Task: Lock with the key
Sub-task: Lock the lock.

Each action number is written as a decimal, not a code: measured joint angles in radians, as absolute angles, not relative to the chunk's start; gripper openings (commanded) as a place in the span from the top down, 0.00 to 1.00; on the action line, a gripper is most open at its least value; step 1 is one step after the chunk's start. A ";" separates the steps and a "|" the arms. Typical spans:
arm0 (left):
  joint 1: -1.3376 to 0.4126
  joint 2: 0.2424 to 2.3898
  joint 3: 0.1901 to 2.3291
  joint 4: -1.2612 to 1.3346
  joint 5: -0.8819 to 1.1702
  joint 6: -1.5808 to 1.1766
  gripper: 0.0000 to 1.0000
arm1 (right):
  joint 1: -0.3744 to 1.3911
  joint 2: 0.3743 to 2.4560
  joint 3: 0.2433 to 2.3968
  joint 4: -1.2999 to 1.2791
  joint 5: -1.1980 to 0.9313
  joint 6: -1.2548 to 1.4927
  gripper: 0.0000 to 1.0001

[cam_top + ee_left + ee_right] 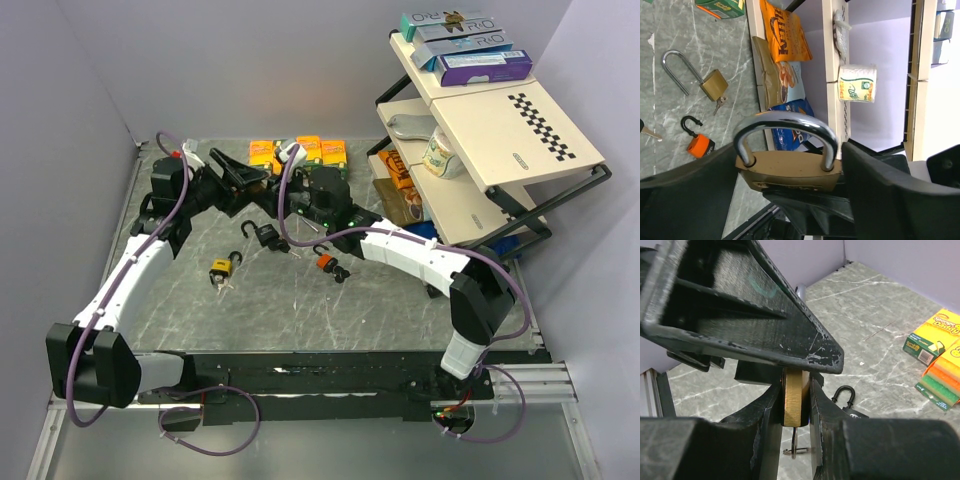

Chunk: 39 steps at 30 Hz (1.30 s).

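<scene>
The brass padlock (790, 172) with its curved steel shackle (785, 125) is held in the air over the far middle of the grey marbled surface (400, 310). The right hand (794, 390) pinches its flat faces, and a small key (796, 447) dangles beneath. The left hand (790, 150) stands wide with a finger at either narrow end of the body, though I cannot tell whether they touch. It should probably close squarely on those ends, below the shackle and clear of the key, with the right hand letting go only once that grip is firm.
</scene>
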<state>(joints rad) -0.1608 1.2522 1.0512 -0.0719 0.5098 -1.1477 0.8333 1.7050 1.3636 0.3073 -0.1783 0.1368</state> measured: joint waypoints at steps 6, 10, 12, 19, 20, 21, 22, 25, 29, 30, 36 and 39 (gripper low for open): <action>-0.161 1.254 1.048 -0.050 0.513 -1.151 0.33 | 0.833 1.706 1.374 0.307 -0.172 0.135 1.00; -0.161 1.254 1.047 -0.049 0.509 -1.147 0.13 | 0.833 1.706 1.374 0.307 -0.172 0.133 1.00; -0.161 1.251 1.047 -0.051 0.506 -1.147 0.14 | 0.833 1.706 1.374 0.307 -0.170 0.133 1.00; -0.160 1.225 1.036 -0.051 0.496 -1.145 0.30 | 0.833 1.708 1.376 0.309 -0.162 0.133 1.00; -0.159 1.225 1.032 -0.049 0.497 -1.148 0.32 | 0.833 1.708 1.378 0.310 -0.162 0.133 1.00; -0.160 1.225 1.031 -0.047 0.496 -1.148 0.34 | 0.833 1.710 1.378 0.309 -0.162 0.133 1.00; -0.160 1.225 1.030 -0.046 0.495 -1.148 0.38 | 0.833 1.711 1.378 0.309 -0.163 0.133 1.00; -0.159 1.225 1.026 -0.045 0.495 -1.149 0.61 | 0.833 1.715 1.378 0.310 -0.165 0.133 1.00; -0.158 1.225 1.025 -0.047 0.493 -1.149 0.99 | 0.833 1.718 1.378 0.311 -0.177 0.133 0.47; -0.156 1.225 1.025 -0.046 0.493 -1.149 0.99 | 0.833 1.718 1.378 0.312 -0.182 0.134 0.34; -0.110 1.229 1.025 -0.103 0.500 -1.145 0.99 | 0.807 1.686 1.373 0.344 -0.258 0.132 0.40; -0.089 1.229 1.025 -0.104 0.500 -1.146 0.99 | 0.777 1.663 1.372 0.342 -0.311 0.119 0.44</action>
